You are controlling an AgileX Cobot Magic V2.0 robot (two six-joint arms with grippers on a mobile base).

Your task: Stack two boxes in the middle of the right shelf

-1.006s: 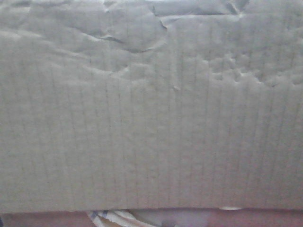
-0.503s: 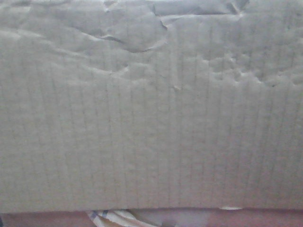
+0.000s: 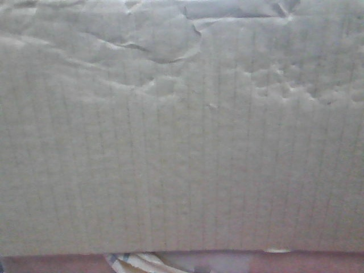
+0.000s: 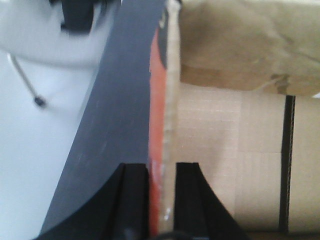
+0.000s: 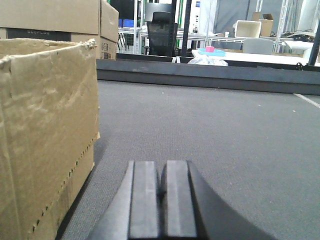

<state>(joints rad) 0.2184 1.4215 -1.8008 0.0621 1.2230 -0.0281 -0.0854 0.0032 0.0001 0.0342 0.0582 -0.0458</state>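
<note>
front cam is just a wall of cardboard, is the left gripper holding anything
Observer: Looks like it. In the left wrist view the left gripper has a thin cardboard edge filling the gap between its fingers.
Operator: and the right one, is it on a box too
Observer: No. The right gripper is shut on nothing, and a dented cardboard box stands apart from it at the left of its wrist view.
</note>
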